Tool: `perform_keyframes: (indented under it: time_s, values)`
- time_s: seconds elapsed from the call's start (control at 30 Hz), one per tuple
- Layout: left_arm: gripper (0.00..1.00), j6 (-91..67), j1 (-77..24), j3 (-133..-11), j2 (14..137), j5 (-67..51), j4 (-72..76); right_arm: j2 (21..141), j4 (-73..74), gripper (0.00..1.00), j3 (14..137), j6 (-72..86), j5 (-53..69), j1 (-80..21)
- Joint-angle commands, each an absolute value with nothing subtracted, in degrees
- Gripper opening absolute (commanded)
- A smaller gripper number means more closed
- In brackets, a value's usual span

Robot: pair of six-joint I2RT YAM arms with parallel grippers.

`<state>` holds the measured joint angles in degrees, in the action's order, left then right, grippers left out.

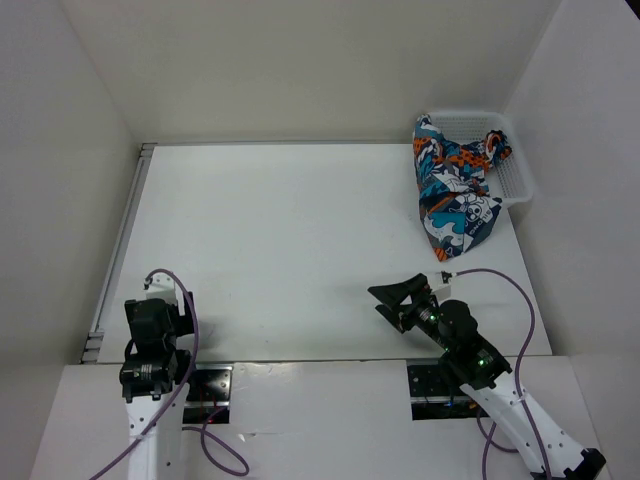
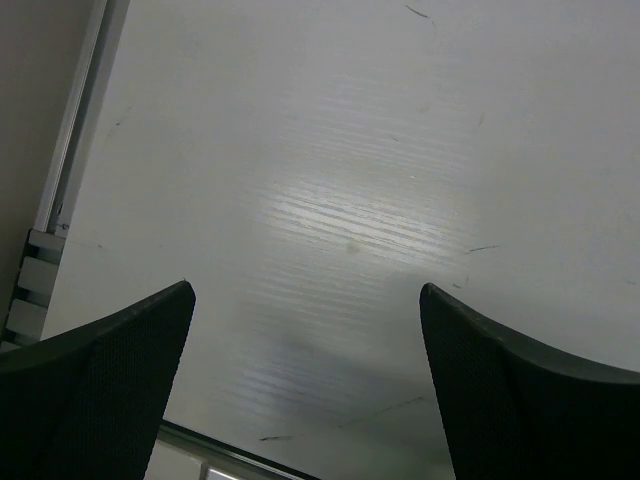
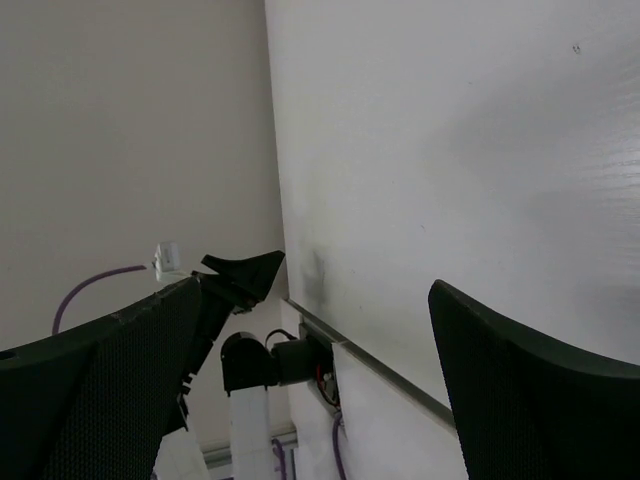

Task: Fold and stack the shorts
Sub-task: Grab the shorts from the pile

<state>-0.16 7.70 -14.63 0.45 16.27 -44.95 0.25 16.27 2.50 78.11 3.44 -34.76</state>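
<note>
The shorts (image 1: pixel 455 185), printed in teal-blue, orange, white and black, hang crumpled over the front rim of a white mesh basket (image 1: pixel 515 170) at the far right and spill onto the table. My right gripper (image 1: pixel 393 298) is open and empty near the table's front edge, well short of the shorts; its dark fingers (image 3: pixel 530 400) frame bare table in the right wrist view. My left gripper (image 1: pixel 160 305) is open and empty at the near left; its fingers (image 2: pixel 100 390) hang over bare white table. The shorts show in neither wrist view.
The white table (image 1: pixel 290 240) is walled by white panels at the back and both sides. A metal rail (image 1: pixel 120 240) runs along the table's left edge. The left arm (image 3: pixel 240 360) shows in the right wrist view.
</note>
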Motion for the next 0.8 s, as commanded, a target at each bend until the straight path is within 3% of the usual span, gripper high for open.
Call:
perform_keyframes:
  time_s: [0.0,0.3,0.47,0.57,0.67,0.7,0.77]
  values:
    - [1.0,0.0,8.0,-14.7,-6.4,15.7,-43.1,-0.7,14.9,0.99,2.0,75.7,2.2,-35.4]
    - [1.0,0.0,8.0,-13.0,-6.4,17.3,-41.3,-0.7,20.1,0.99,11.1,64.5,-3.1,-35.4]
    - [1.0,0.0,8.0,-6.3,-6.4,25.4,-25.8,5.6,21.0,0.99,20.6,58.5,-9.7,-35.4]
    - [1.0,0.0,8.0,-7.0,-6.4,27.9,-23.6,23.9,20.2,0.99,31.4,52.1,-14.5,-35.4]
    - [1.0,0.0,8.0,-14.3,-5.8,26.1,-23.6,46.7,29.2,0.99,49.7,45.4,-30.3,-35.4]
    - [1.0,0.0,8.0,-16.4,-5.8,22.9,-24.6,51.1,30.8,0.99,58.0,43.3,-37.5,-34.3]
    - [1.0,0.0,8.0,-19.8,-4.1,20.5,-25.8,61.2,30.9,0.99,64.5,35.2,-39.5,-27.6]
